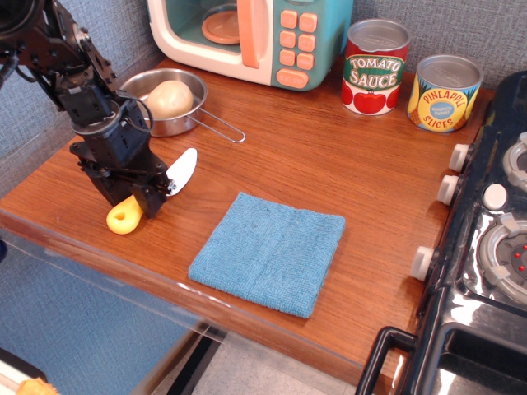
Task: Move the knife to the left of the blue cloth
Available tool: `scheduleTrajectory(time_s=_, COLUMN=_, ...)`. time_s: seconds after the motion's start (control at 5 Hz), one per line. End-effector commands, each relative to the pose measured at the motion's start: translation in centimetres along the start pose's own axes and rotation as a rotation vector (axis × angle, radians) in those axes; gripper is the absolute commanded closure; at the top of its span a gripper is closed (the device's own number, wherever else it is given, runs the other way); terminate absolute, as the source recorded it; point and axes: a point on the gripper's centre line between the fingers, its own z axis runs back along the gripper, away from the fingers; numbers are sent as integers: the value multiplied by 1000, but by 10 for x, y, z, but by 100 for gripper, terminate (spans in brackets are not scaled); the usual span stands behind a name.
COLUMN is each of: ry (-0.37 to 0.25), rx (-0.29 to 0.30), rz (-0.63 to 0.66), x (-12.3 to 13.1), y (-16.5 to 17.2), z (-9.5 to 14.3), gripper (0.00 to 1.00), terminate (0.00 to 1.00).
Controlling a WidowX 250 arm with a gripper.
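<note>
The knife [124, 219] has a yellow handle with a round hole and a short white blade [182, 169]. It lies tilted at the table surface near the front left. My black gripper [145, 197] is shut around the knife's middle, hiding that part. The blue cloth [268, 251] lies flat to the right of the knife, with a gap of bare wood between them.
A silver pan [191, 117] holding a cream ball stands just behind the gripper. A toy microwave [247, 37], a tomato sauce can [375, 67] and a pineapple can [445, 93] line the back. A black stove [486, 263] is at the right. The table's front edge [74, 239] is close.
</note>
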Motion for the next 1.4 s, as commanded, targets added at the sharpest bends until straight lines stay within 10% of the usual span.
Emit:
scheduleTrajectory(time_s=0.0, ry=-71, rx=46, rz=-47, x=11, y=-10, z=32, gripper=0, terminate=0)
scheduleTrajectory(time_s=0.4, ry=-47, rx=51, rz=16, x=34, y=-44, z=80, gripper=0, terminate=0)
scheduleTrajectory(time_s=1.2, ry=36, rx=79, rz=13, x=43, y=-51, z=57, gripper=0, terminate=0)
